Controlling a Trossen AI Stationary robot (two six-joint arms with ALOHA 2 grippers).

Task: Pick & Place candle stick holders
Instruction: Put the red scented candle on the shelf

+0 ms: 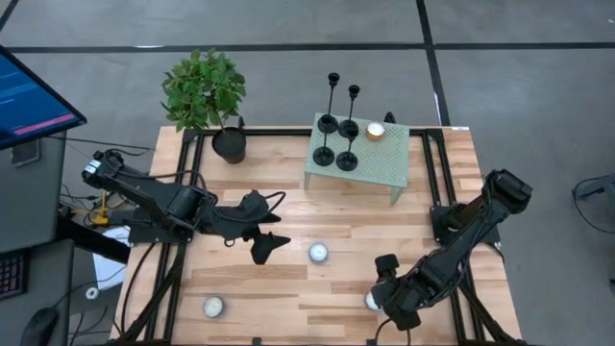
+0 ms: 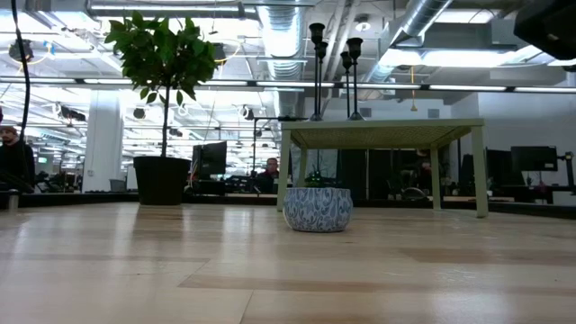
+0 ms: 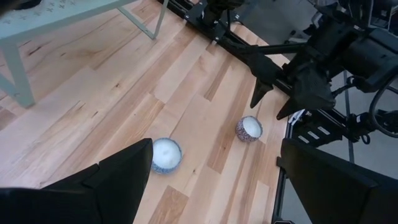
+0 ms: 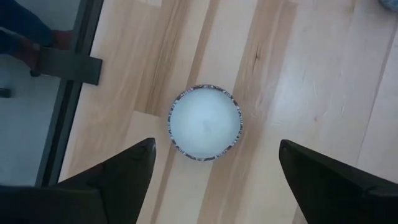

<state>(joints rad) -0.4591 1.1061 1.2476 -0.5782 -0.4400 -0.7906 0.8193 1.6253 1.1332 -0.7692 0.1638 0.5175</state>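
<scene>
Right gripper [image 1: 377,300]: lower right of high view, fingers spread, directly above a white tealight [image 4: 204,122], holding nothing.
Left gripper [image 1: 272,242]: centre left, fingers spread, empty.
Middle tealight [image 1: 318,253]: table centre.
Candlesticks [image 1: 337,135]: four, upright on green stand [image 1: 384,163], upper centre.
Plant [image 1: 204,91]: upper left.

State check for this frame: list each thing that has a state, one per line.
Four black metal candlestick holders: upright on the pale green side table.
Orange tealight: on that table.
Three white patterned tealight cups: upright on the wooden tabletop.
Left gripper: open, empty.
Right gripper: open above a cup.
</scene>
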